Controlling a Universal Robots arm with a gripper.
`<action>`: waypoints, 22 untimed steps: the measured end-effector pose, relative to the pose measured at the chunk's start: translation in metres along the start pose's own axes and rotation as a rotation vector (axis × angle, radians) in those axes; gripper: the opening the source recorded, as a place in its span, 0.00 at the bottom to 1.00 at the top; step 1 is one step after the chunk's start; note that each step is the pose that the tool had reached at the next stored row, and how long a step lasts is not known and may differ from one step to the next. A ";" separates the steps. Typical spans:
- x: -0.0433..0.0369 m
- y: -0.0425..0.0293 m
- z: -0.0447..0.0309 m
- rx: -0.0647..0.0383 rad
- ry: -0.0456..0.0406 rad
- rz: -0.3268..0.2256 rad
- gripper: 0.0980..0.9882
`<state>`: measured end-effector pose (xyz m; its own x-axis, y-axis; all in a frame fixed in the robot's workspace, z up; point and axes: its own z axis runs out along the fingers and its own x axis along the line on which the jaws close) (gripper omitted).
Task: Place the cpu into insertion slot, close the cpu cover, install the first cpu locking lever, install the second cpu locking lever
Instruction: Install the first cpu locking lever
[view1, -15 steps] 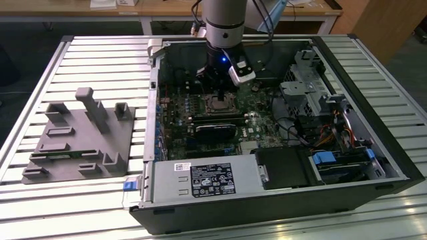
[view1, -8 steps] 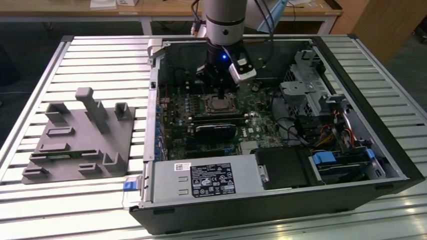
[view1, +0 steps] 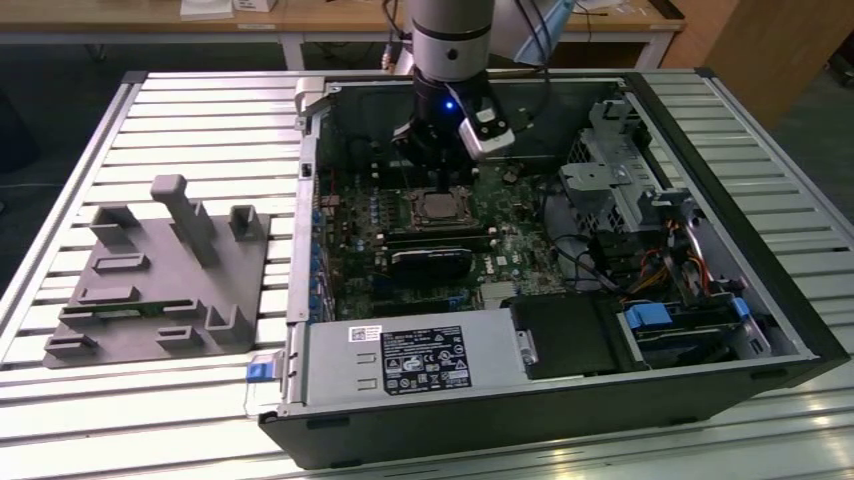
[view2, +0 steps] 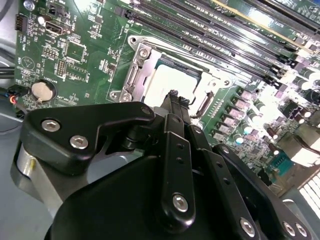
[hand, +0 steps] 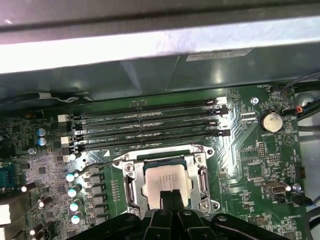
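Currently we find the jaws clenched, empty, over the cpu (hand: 161, 181); we judge it light, rigid, fragile, best held edgewise.

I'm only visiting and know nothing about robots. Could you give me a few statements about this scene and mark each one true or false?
1. The claw is over the cpu, which lies in the insertion slot. True.
2. The claw grips a screwdriver. False: it is shut, with no tool in it.
3. The computer case stands upright and closed. False: it lies on its side on the table, open on top.
4. A round coin battery sits on the green board. True.
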<state>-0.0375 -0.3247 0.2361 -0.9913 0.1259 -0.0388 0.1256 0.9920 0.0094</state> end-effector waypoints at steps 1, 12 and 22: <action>-0.0001 0.0000 -0.0016 0.000 0.0000 0.000 0.01; -0.0004 0.0001 -0.0114 0.000 -0.0002 0.000 0.01; 0.0061 -0.0007 -0.0118 0.000 -0.0002 0.000 0.01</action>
<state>-0.0441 -0.3248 0.2477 -0.9912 0.1263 -0.0390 0.1260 0.9920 0.0093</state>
